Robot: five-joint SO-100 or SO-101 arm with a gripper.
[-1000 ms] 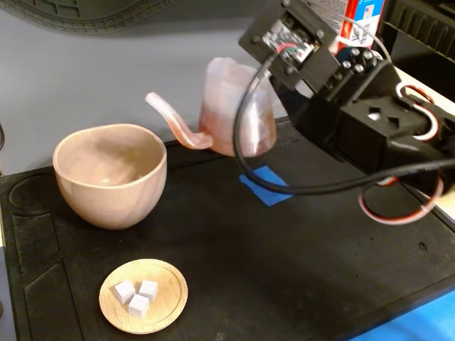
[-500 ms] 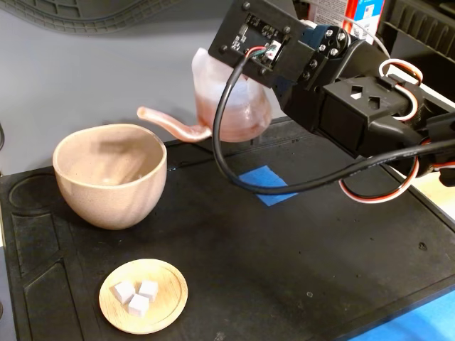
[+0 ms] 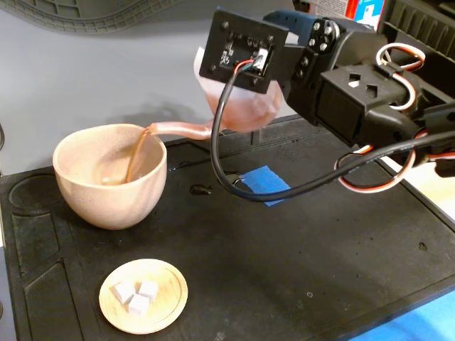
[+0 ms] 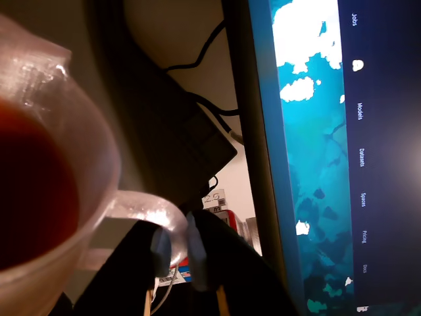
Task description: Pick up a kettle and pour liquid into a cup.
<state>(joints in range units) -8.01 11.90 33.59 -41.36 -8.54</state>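
The translucent pinkish kettle (image 3: 242, 106) is held tilted in the air, its long spout (image 3: 178, 129) reaching left over the rim of the beige speckled cup (image 3: 110, 177). Reddish-brown liquid (image 3: 134, 160) streams from the spout tip into the cup. In the wrist view the kettle (image 4: 85, 131) fills the left side with dark red liquid (image 4: 29, 191) inside, and my gripper (image 4: 174, 247) is shut on its loop handle (image 4: 154, 214). In the fixed view the camera board and arm hide my fingers.
A small wooden dish (image 3: 143, 295) with white cubes sits in front of the cup on the black mat (image 3: 306, 263). A blue tape patch (image 3: 264, 183) and a small spill (image 3: 200, 190) lie mid-mat. A lit monitor (image 4: 322, 158) shows in the wrist view.
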